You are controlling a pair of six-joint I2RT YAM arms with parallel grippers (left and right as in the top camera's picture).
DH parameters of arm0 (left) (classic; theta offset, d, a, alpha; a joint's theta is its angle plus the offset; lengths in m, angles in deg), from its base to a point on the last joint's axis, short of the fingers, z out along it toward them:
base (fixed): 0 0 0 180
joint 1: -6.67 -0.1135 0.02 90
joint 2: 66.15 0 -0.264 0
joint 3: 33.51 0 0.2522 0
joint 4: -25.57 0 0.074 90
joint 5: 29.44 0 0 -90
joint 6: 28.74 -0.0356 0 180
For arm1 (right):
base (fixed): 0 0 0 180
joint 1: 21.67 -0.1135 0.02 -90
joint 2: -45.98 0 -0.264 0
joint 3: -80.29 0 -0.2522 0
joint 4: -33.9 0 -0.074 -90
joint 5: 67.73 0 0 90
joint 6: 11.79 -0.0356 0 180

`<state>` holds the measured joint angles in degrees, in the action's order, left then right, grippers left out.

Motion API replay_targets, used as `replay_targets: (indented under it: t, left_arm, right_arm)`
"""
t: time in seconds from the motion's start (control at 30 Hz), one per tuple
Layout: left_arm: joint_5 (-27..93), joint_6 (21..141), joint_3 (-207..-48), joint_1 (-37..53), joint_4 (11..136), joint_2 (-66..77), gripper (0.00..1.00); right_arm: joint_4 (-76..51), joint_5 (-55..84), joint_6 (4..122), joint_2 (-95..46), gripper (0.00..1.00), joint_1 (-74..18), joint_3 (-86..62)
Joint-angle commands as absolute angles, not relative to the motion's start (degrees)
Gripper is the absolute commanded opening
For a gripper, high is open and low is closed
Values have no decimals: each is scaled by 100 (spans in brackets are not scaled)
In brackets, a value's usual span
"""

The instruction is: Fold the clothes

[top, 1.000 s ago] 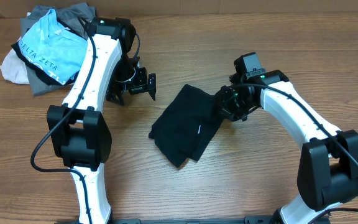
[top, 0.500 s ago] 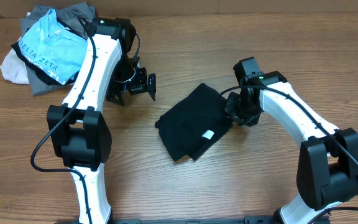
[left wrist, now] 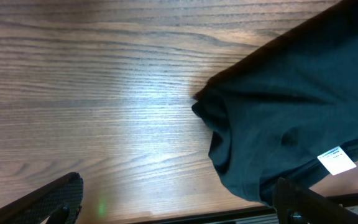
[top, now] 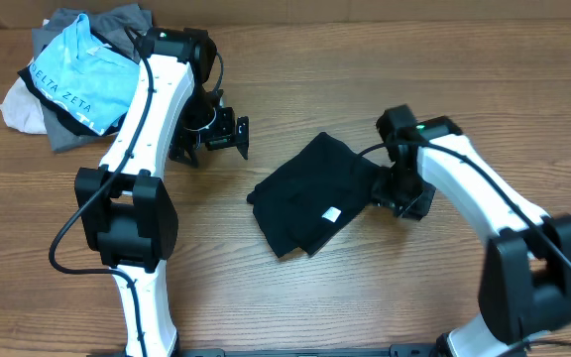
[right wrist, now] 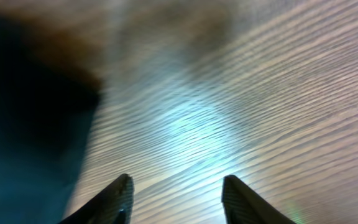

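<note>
2 arms are seen over a wooden table (top: 365, 59). In the far left corner a pile of clothes is lying. A light blue shirt (top: 77, 84) lettered "DELTA ZETA" is placed on top, a grey garment (top: 62, 30) is seen behind it, and a white garment (top: 18, 104) is at the left edge.

Just right of this pile the left arm (top: 147, 109) is stretched away from its base. The left gripper (top: 224, 137) is held over bare wood and is not touching the black T-shirt (top: 300, 188). In the left wrist view its 2 fingers (left wrist: 61, 199) are seen in the 2 lower corners. They are spread very wide and nothing is held between them.

The black T-shirt is found in the middle of the table, folded into a compact packet that is laid at an angle to the table edges. A white label (top: 331, 213) is shown near its lower right edge.

At the right edge of the T-shirt the right gripper (top: 402, 193) is placed, carried by the right arm (top: 484, 188). Whether the fabric is touched cannot be told from above. In the right wrist view the 2 fingertips (right wrist: 120, 199) are set moderately apart. Only bare wood is seen between them, and the dark fabric is at the left side of that view. Nothing is held by this gripper.
</note>
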<state>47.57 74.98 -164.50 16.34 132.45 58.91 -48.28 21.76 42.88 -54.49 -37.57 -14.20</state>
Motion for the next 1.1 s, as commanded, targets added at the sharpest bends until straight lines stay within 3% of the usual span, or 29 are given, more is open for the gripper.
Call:
replay_targets:
  t: [0.0, 0.23, 0.3, 0.43, 0.5, 0.8, 0.87, 1.07]
  left_arm:
    - [4809, 7413, -16411, 1660, 13199, 5858, 100]
    - [4807, 7413, -16411, 1671, 13184, 5858, 100]
    - [4809, 7410, -16411, 1675, 13186, 5858, 100]
    - [4807, 7410, -16411, 1677, 13192, 5858, 100]
    - [4807, 7413, -16411, 1682, 13199, 5858, 100]
    - [4807, 7413, -16411, 1682, 13192, 5858, 100]
    - [4807, 7413, -16411, 1682, 13192, 5858, 100]
    - [4807, 7410, -16411, 1682, 13201, 5858, 100]
  right_arm:
    - [-4721, 1507, 4306, -4778, 53, -3825, -1046]
    - [-4072, 1035, 4303, -4756, 52, -4262, -1276]
    - [-3711, 805, 4262, -4791, 45, -4424, -1486]
    - [-3289, 807, 3886, -4839, 17, -4634, -1897]
    - [-3051, 801, 3871, -4846, 11, -4649, -2166]
    - [-1801, 805, 3737, -4846, 9, -4644, -3538]
    - [-2028, 910, 3628, -4846, 4, -4609, -3571]
    - [-3056, 1609, 3329, -4704, 4, -4592, -3282]
